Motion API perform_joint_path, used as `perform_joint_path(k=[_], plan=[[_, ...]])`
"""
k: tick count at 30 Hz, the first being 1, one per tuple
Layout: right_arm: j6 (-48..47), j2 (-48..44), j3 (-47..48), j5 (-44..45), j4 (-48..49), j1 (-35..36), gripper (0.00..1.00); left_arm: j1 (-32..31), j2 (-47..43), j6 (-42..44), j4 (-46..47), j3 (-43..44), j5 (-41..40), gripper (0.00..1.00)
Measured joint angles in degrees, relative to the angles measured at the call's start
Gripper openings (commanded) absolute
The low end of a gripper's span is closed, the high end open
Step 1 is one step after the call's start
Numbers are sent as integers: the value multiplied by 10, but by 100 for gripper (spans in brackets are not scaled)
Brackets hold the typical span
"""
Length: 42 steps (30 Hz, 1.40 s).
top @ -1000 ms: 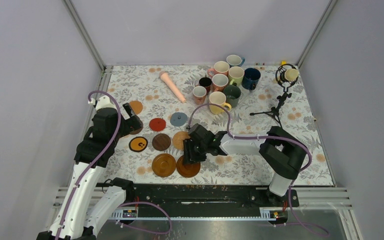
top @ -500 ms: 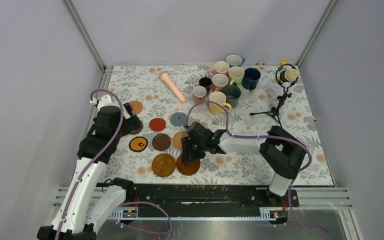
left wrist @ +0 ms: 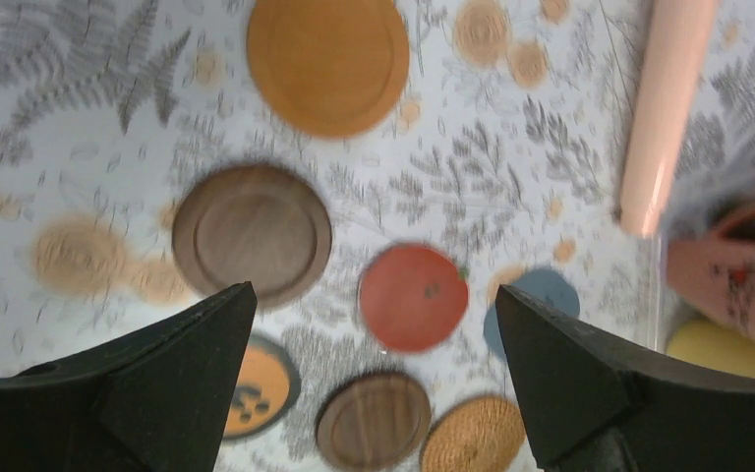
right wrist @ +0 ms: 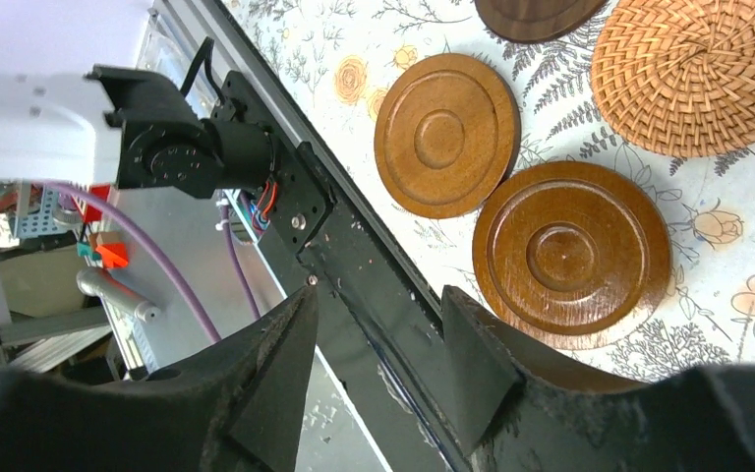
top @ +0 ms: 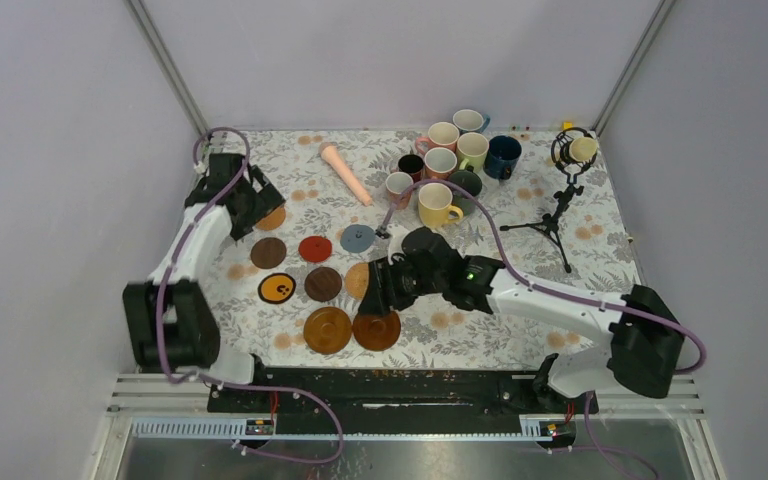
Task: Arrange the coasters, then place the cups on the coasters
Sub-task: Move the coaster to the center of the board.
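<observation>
Several coasters lie at the table's left-centre: orange [top: 272, 217], dark brown [top: 268, 252], red [top: 315, 249], grey-blue [top: 357, 238], black with yellow [top: 277, 288], another dark brown [top: 323, 284], tan woven [top: 359, 278] and two brown wooden discs [top: 327, 330] [top: 376, 330]. The cups [top: 450, 160] cluster at the far middle, a yellow one [top: 435, 203] nearest. My left gripper [top: 250, 205] [left wrist: 374, 292] hovers open and empty above the coasters by the orange disc [left wrist: 328, 61]. My right gripper [top: 380, 290] [right wrist: 378, 295] is open and empty, well above the wooden discs [right wrist: 570, 254] and the woven coaster [right wrist: 698, 74].
A long pink stick [top: 345, 172] lies at the far middle-left. A black tripod microphone [top: 563, 190] stands at the far right. The black front rail [right wrist: 354, 246] runs along the table's near edge. Metal frame posts bound the far corners.
My left arm has swung out to the far left, uncovering the dark brown coaster beside the red one. The right arm has stretched out, its gripper rising above the woven coaster and opening slightly.
</observation>
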Motion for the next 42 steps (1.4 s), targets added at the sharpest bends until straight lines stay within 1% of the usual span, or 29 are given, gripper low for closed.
perform_joint_path(k=[1, 3, 5, 6, 8, 11, 15, 18, 22, 31, 37, 42], plan=[[-5, -11, -6, 0, -1, 0, 59, 3, 40, 1, 1, 26, 0, 95], [-17, -30, -15, 2, -5, 0, 59, 14, 125, 3, 3, 86, 0, 88], [-26, -47, -21, 5, -10, 0, 59, 27, 184, 5, 3, 125, -5, 74], [-32, -56, -25, 8, -12, 0, 59, 35, 215, 8, 0, 147, -13, 68], [-41, -72, -30, 17, -14, 0, 59, 46, 252, 7, -5, 172, -27, 60], [-53, -91, -35, 29, -19, 0, 60, 66, 298, 9, -13, 212, -33, 56], [-64, -106, -40, 41, -24, -2, 60, 85, 353, 9, -17, 261, -25, 43], [-69, -108, -44, 50, -26, -3, 60, 95, 387, 9, -21, 279, -21, 41], [-72, -108, -48, 55, -27, -5, 60, 100, 407, 10, -34, 279, -13, 41], [-70, -111, -59, 60, -27, -5, 60, 105, 422, 23, -48, 287, 7, 36], [-66, -133, -74, 62, -27, -5, 60, 109, 425, 28, -94, 300, -3, 31], [-56, -160, -86, 62, -25, -5, 60, 119, 425, 28, -128, 303, -15, 30]])
